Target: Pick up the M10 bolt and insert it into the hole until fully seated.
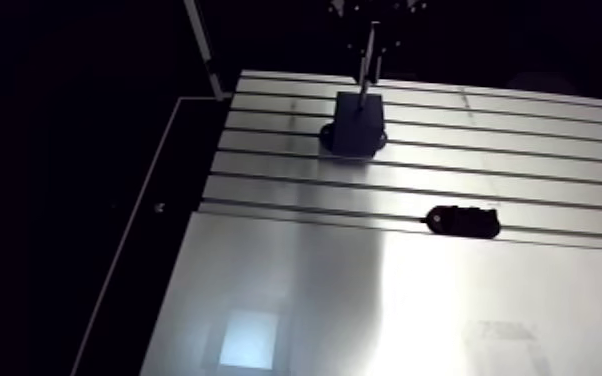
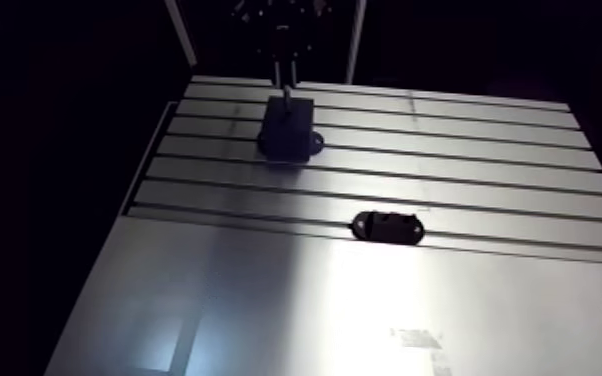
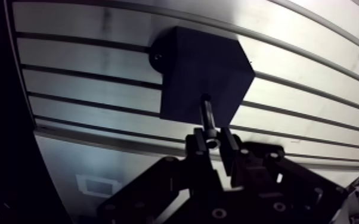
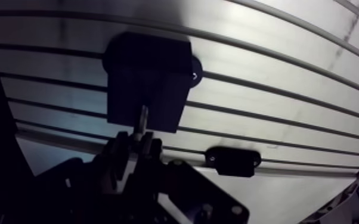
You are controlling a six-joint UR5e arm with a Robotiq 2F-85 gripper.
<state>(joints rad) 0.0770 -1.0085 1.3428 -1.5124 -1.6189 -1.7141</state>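
The two-fingered black hand (image 3: 213, 140) is clenched on the head end of a slim dark metal bolt (image 3: 207, 116), fingers pressed to either side of it. The bolt stands nearly upright and points straight down from the hand. Its lower tip meets a small round hole in the top face of a dark square block (image 3: 200, 71). How far the tip has entered the hole cannot be told, though most of the shank shows above the block. The hand hangs directly over the block, with the wrist coming down vertically from above. The block has a round foot at its base and sits on the slotted aluminium surface (image 1: 295, 300), across its long grooves. A flat black oblong plate (image 1: 462, 221) with rounded ends lies on the same surface, well apart from the block, on its nearer side.
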